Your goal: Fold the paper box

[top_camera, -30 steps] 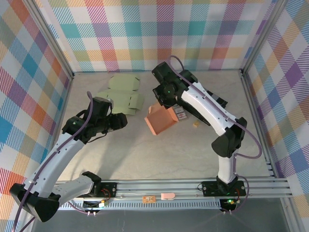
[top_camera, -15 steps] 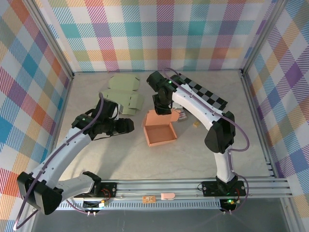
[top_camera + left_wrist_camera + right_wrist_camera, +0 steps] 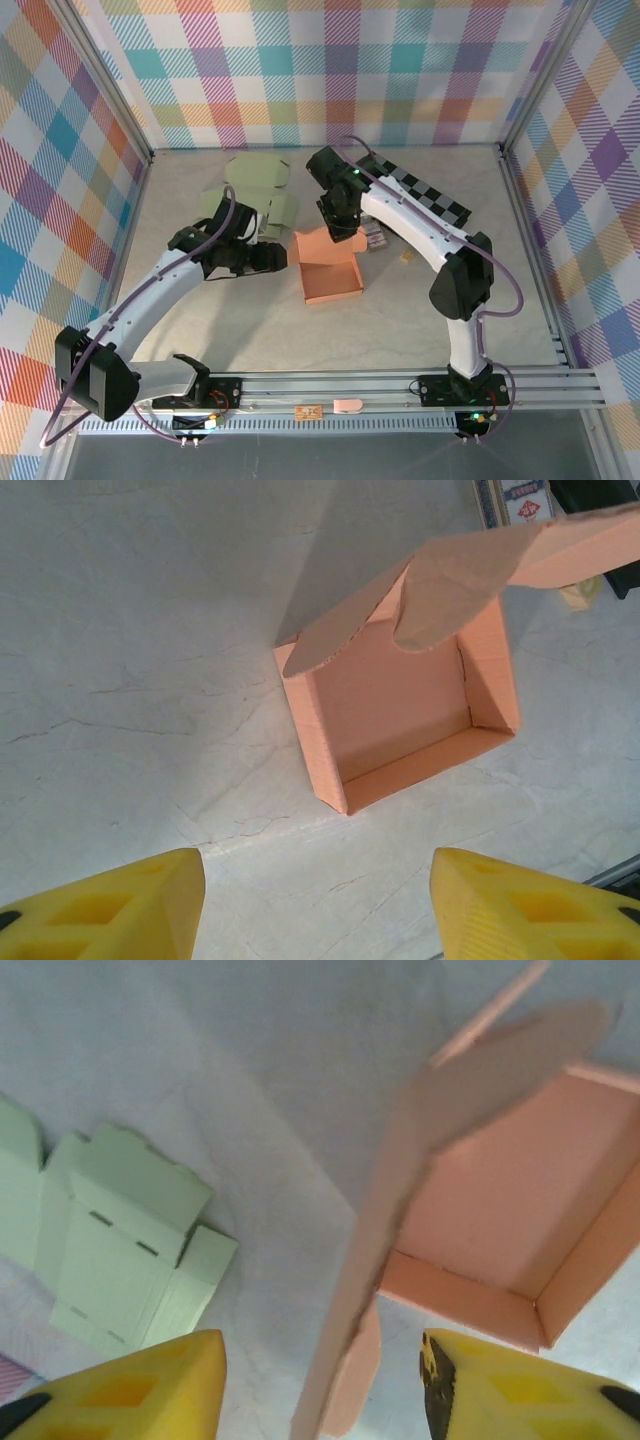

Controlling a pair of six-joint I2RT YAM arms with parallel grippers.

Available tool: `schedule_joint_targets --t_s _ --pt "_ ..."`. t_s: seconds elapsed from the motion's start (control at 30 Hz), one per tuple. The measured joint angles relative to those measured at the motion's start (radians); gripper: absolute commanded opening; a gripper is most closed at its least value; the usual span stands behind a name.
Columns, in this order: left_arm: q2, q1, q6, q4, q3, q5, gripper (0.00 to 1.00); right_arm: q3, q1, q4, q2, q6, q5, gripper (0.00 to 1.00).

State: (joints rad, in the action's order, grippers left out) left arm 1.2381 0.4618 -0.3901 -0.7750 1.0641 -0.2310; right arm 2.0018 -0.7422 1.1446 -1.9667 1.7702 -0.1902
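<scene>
The orange paper box rests flat on the table as an open tray, its lid standing up along the far side. My right gripper hovers over that lid; in the right wrist view the lid's edge stands between the open yellow fingers without touching either. My left gripper sits just left of the box, open and holding nothing. In the left wrist view the box lies ahead of the left gripper, its near corner pointing at the jaws.
Flat pale-green box blanks lie behind my left arm, also seen at the left as blanks. A checkerboard strip, a small printed card and a small yellow piece lie right of the box.
My right gripper lowered the tilted box to the table, then opened and let go of the lid. My left gripper moved right, closer to the box.
</scene>
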Motion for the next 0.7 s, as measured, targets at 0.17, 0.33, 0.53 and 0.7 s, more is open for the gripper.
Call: schedule_joint_targets --t_s 0.17,0.33,0.53,0.7 --pt "0.025 -0.008 0.026 -0.009 0.026 0.014 0.64 -0.137 0.032 -0.191 0.219 -0.485 -0.073 0.79" --pt "0.117 -0.022 0.051 -0.003 0.061 -0.007 0.65 -0.499 0.225 -0.429 0.515 -1.084 0.248 0.69" --pt "0.234 -0.022 0.071 0.006 0.094 -0.012 0.63 -0.686 0.375 -0.395 0.437 -1.501 0.5 0.65" --pt "0.284 -0.018 0.078 0.019 0.14 0.016 0.62 -0.68 0.357 -0.384 0.305 -1.663 0.579 0.61"
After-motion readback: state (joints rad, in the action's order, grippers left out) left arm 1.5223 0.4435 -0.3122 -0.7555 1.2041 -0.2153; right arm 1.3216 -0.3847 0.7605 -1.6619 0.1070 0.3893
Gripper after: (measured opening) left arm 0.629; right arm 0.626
